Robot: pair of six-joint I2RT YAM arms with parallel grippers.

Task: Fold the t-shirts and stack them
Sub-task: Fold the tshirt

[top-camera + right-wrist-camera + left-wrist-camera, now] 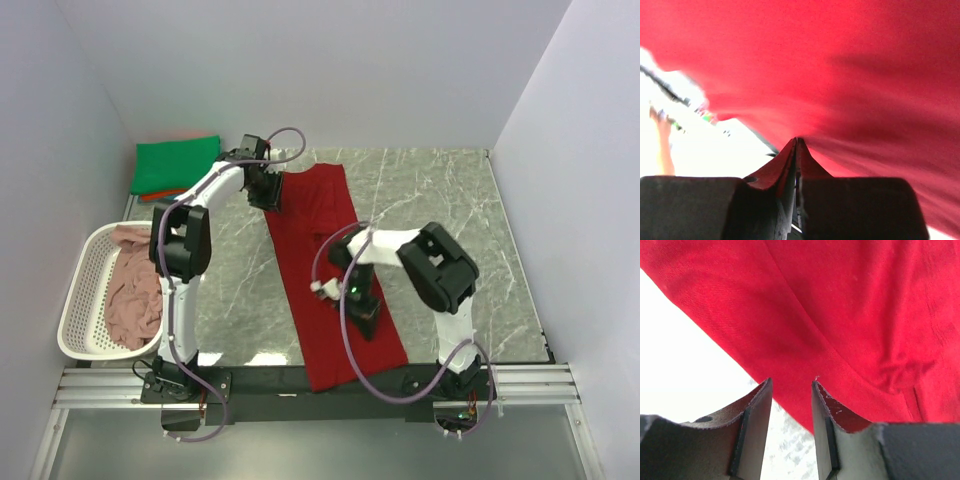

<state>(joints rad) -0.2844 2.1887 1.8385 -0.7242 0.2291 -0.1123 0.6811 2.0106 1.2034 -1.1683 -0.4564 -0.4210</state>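
A dark red t-shirt (325,255) lies as a long strip on the marble table, from the back centre to the near edge. My left gripper (267,190) is partly open at the shirt's far left edge; in the left wrist view its fingertips (791,382) stand right at the edge of the red cloth (840,315), which is not pinched between them. My right gripper (364,314) is over the shirt's near right part. In the right wrist view it (796,140) is shut on a pinch of the red cloth (840,65).
A folded green t-shirt (177,163) lies at the back left on an orange-red one (150,196). A white lattice basket (78,300) at the left edge holds a crumpled dusty pink shirt (135,290). White walls enclose the table (450,200).
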